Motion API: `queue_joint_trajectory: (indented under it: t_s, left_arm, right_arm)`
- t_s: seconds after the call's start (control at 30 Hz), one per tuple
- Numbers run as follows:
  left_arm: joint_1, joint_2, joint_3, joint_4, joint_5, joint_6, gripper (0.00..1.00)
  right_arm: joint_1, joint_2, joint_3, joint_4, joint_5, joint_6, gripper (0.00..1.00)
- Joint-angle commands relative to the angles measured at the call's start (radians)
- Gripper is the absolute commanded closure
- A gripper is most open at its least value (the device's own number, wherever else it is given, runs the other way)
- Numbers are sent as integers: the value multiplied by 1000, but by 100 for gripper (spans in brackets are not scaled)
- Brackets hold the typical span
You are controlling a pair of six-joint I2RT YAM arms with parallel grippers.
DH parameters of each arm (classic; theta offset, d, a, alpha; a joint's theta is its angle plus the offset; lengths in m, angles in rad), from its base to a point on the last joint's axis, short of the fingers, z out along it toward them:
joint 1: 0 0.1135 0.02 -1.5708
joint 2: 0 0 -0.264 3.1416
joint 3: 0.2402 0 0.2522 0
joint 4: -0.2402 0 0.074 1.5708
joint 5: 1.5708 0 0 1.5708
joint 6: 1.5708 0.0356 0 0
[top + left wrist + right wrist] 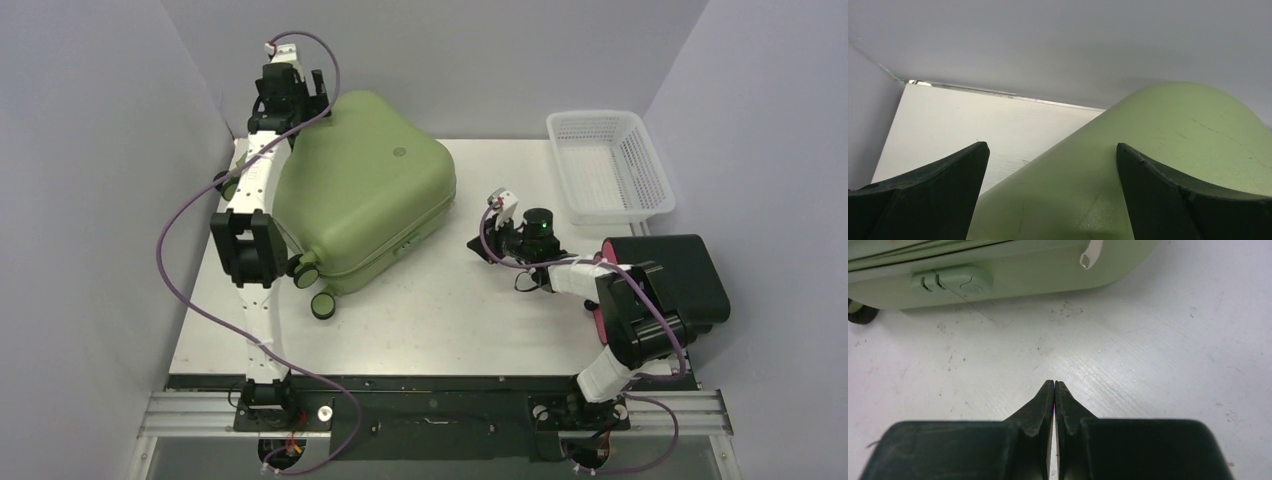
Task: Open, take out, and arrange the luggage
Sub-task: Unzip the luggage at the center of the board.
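Nearest me on the right, the black case (pixel 690 270) sits at the edge of the table (pixel 450 330), beside my right arm. My right gripper (pixel 1054 385) hovers low over bare tabletop with its fingers pressed together on nothing, pointing at the side of the luggage (pixel 365 185), where a zip pull (pixel 1092 252) hangs. The luggage lies left of centre, wheels (pixel 322 305) toward me. Farther back, my left gripper (pixel 1051 146) is spread wide over its far rounded corner, holding nothing. The white basket (pixel 608 165) sits far right.
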Motion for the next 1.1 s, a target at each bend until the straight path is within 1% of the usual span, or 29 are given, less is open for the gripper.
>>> queue_joint_trajectory:
  t_s: [0.0,0.07,0.1,0.17,0.2,0.23,0.27,0.3,0.33,0.37,0.4,0.43,0.47,0.5,0.53,0.57,0.6,0.63,0.73,0.8,0.83,0.87,0.9,0.93,0.97,1.07]
  left_arm:
    - [1,-15,-30,-84,-83,2,4]
    - [13,3,-15,-86,-120,-23,4]
    - [18,12,23,-101,-154,-47,4]
    - [38,48,80,-125,-192,-96,4]
    - [47,64,90,-126,-206,-113,4]
    - [49,68,91,-115,-228,-138,4]
    - [66,72,87,-109,-235,-144,4]
    - [74,78,85,-104,-251,-149,4]
    - [82,80,85,-101,-257,-151,4]
    - [84,85,84,-96,-263,-153,4]
    - [88,89,85,-94,-265,-156,4]
    - [90,97,86,-92,-267,-166,4]
    - [94,103,95,-93,-273,-172,4]
    - [96,116,101,-97,-288,-187,4]
    - [102,122,112,-97,-288,-198,4]
    - [104,135,119,-97,-288,-202,4]
    - [108,143,129,-98,-290,-209,4]
    - [110,156,132,-96,-282,-208,4]
    - [110,187,139,-94,-212,-180,4]
    - [110,201,132,-100,-101,-164,4]
    - [111,206,131,-103,-69,-157,4]
    - [111,208,126,-112,-7,-140,4]
    - [110,207,122,-115,9,-135,4]
    - [110,207,109,-116,43,-127,4]
    - [110,209,106,-116,59,-121,4]
    - [106,225,109,-118,122,-81,4]
  right_arm:
    - [19,-71,23,-60,10,-153,100]
    - [21,-73,68,-98,32,-194,85]
    - [18,-69,87,-125,53,-204,75]
    - [7,-47,162,-156,100,-199,68]
    - [-2,-37,223,-166,130,-172,66]
    - [-4,-11,256,-198,195,-157,65]
    - [-9,7,331,-223,224,-133,64]
    - [-10,47,371,-278,276,-120,63]
    - [-15,71,460,-310,297,-90,62]
    - [-18,130,505,-378,335,-66,62]
    - [-28,162,612,-420,347,-13,61]
    - [-35,235,671,-509,353,51,61]
    - [-52,273,786,-552,355,87,60]
    - [-60,356,850,-633,353,161,56]
    - [-78,397,964,-666,345,196,49]
    - [-86,465,1010,-705,311,262,45]
    - [-102,495,1076,-708,292,297,44]
    - [-107,537,1095,-669,251,371,43]
    - [-110,597,1129,-492,186,490,40]
    - [-101,685,1185,-431,103,576,40]
    - [-94,710,1232,-414,82,649,39]
    - [-89,755,1250,-364,47,688,37]
    - [-77,773,1270,-330,30,767,37]
    - [-71,803,1278,-261,2,804,37]
    - [-57,816,1298,-233,-11,864,37]
    - [-31,858,1338,-152,-56,930,36]
